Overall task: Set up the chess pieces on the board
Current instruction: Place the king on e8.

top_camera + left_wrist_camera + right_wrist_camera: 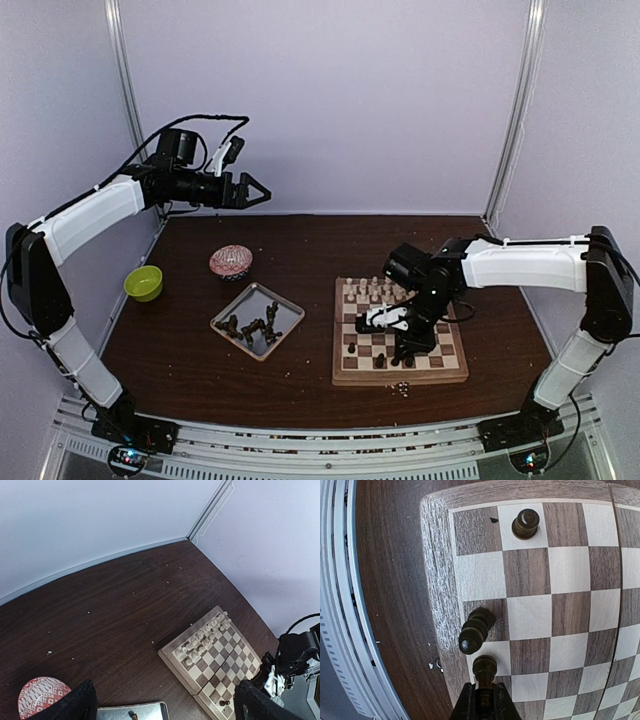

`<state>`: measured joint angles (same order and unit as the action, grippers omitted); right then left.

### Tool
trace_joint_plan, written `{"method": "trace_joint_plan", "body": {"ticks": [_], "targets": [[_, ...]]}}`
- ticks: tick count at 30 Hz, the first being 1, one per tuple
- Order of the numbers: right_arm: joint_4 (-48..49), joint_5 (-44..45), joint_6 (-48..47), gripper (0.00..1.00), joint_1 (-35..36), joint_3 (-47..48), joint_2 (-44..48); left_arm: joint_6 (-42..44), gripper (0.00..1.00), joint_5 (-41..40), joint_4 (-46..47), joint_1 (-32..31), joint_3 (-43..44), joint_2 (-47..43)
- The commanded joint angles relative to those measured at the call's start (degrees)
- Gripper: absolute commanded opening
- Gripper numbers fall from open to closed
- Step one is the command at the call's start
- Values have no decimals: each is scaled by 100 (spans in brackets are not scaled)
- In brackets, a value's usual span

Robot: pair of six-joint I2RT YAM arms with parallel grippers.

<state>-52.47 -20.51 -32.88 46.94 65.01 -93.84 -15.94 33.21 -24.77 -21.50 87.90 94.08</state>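
Right gripper is low over the near edge of the board, jaws clamped on a dark piece that stands on a light square of the nearest row. Just beside it in the same row a second dark piece stands upright on a dark square. A third dark piece stands upright on a light square near the board's left near corner, one row in. Cream pieces line the board's far rows. The board lies on the right half of the table, close to its near edge. Left gripper is held high over the far left corner, jaws apart, holding nothing. More dark pieces lie in a metal tray left of the board. A red patterned bowl and a green bowl sit beyond, toward the left edge.
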Motion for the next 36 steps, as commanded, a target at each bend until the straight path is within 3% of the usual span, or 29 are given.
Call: {"method": "trace_joint_plan", "body": {"ticks": [1,28,36], "targets": [[112,-31,-4,1,52,-17,-78,83,98,71,34,-29,166,-20],[22,247,96,7,131,-2,28,100,98,142,-1,-25,190,18],[59,289,125,20,158,-17,79,100,98,142,-1,-29,188,22]]}}
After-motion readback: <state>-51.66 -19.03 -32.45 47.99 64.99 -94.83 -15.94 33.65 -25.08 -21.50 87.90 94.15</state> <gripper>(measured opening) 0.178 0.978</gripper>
